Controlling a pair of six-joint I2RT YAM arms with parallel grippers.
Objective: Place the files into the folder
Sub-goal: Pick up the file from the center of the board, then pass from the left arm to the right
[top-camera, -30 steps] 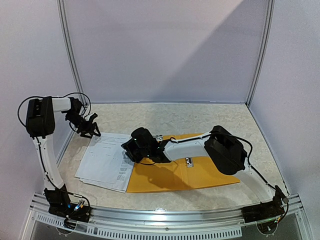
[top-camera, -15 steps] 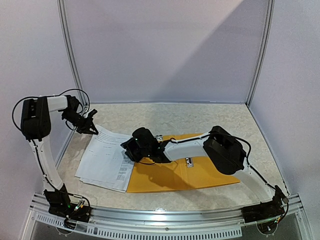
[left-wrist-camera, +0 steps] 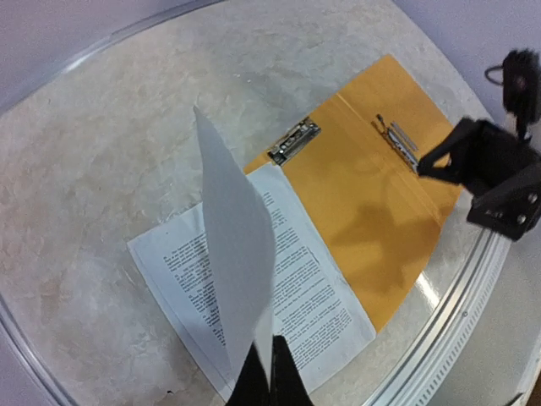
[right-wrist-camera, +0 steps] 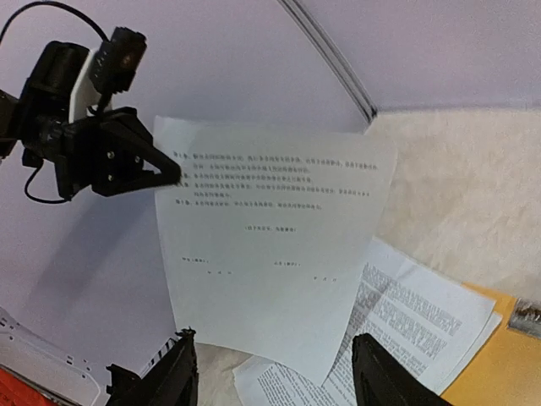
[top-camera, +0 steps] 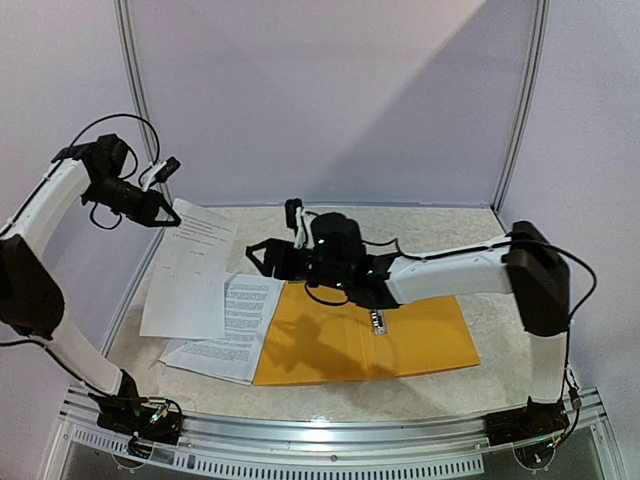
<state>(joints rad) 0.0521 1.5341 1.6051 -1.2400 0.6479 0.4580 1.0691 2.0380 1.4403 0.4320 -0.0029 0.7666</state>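
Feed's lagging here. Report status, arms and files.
Left gripper shut on lifted sheet, clear of table. Right gripper open, facing it. Other files lie beside open folder. Nothing blocking.

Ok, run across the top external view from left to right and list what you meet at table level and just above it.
Left tool pinching the raised sheet → stack of printed sheets on the table → right tool → orange folder.

One lifted sheet [top-camera: 190, 268], a lying paper stack [top-camera: 228, 330], one folder [top-camera: 400, 345].
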